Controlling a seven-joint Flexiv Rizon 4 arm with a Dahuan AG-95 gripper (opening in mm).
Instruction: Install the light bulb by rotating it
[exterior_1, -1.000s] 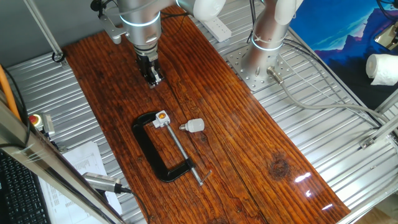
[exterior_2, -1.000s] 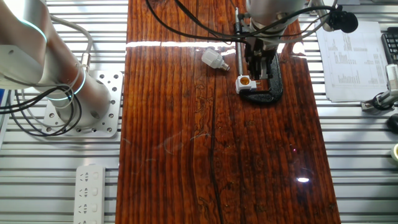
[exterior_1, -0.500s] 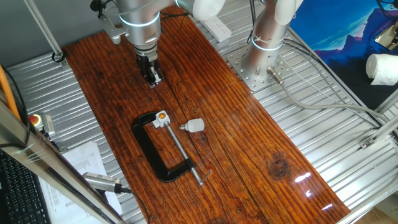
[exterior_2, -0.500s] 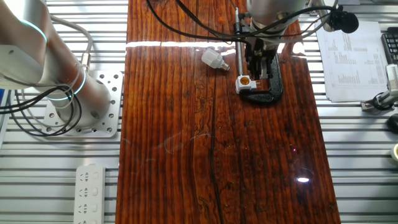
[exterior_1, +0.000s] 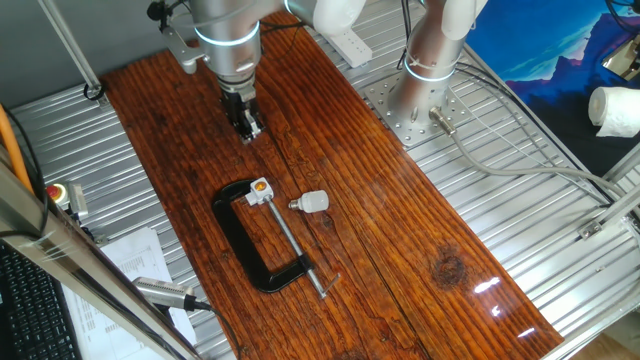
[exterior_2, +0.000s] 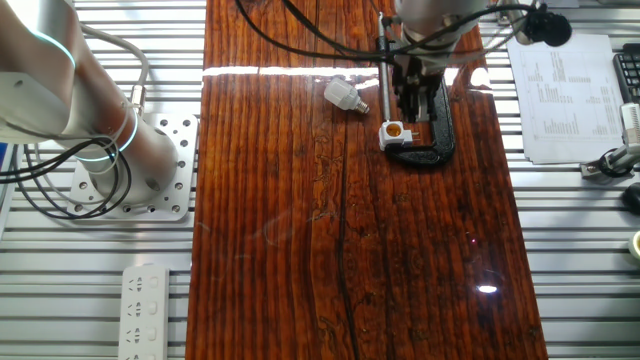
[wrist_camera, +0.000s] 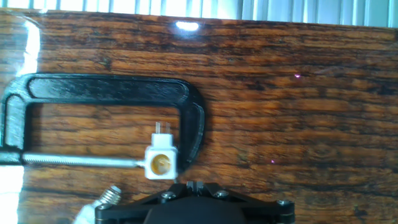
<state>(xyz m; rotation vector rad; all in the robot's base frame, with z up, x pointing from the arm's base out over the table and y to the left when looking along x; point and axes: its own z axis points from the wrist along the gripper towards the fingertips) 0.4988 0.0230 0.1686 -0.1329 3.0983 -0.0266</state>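
One light bulb (exterior_1: 315, 201) lies ungrasped beside the socket (exterior_1: 259, 189); the gripper (exterior_1: 246, 127), fingers close together and empty, must approach it.

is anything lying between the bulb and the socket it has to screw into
Nothing visible. The light bulb lies on its side on bare wood beside the socket, which the black C-clamp holds. Only the clamp's screw rod runs nearby, not across the gap.
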